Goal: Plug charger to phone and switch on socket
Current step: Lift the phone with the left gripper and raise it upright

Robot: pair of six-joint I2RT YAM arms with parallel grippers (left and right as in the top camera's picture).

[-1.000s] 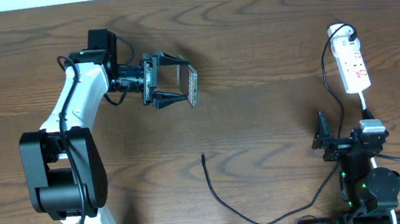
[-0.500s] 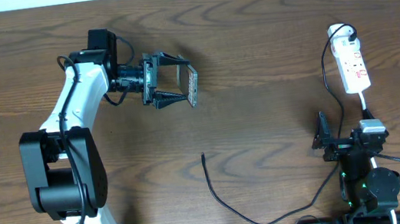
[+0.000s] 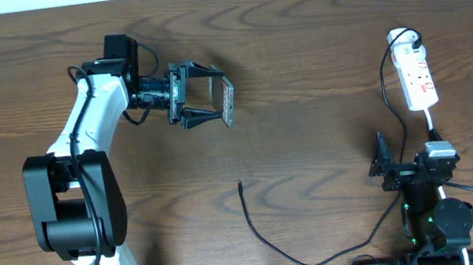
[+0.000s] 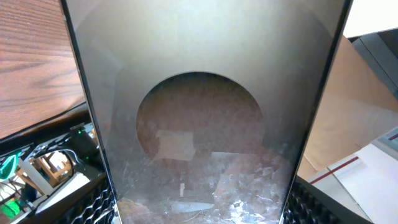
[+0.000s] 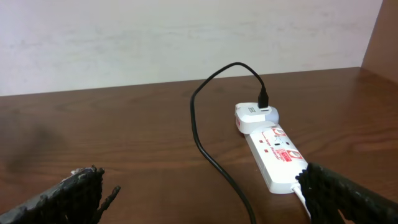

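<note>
My left gripper (image 3: 212, 103) is shut on the phone (image 3: 228, 102) and holds it on edge above the table at upper middle. In the left wrist view the phone's brownish-grey screen (image 4: 199, 106) with a dark oval fills the frame between the fingers. The charger, a thin black cable (image 3: 259, 230), lies on the table with its plug tip (image 3: 240, 185) free at lower middle. The white socket strip (image 3: 418, 81) lies at the right, with a white plug at its far end; it also shows in the right wrist view (image 5: 273, 155). My right gripper (image 3: 386, 166) is open and empty, near the strip's close end.
The charger cable (image 5: 208, 146) runs past the strip up to the white plug (image 5: 256, 116). The strip's white cord (image 3: 435, 125) runs down to the right arm's base. The left arm (image 3: 85, 162) stretches across the left part of the wooden table (image 3: 300, 60).
</note>
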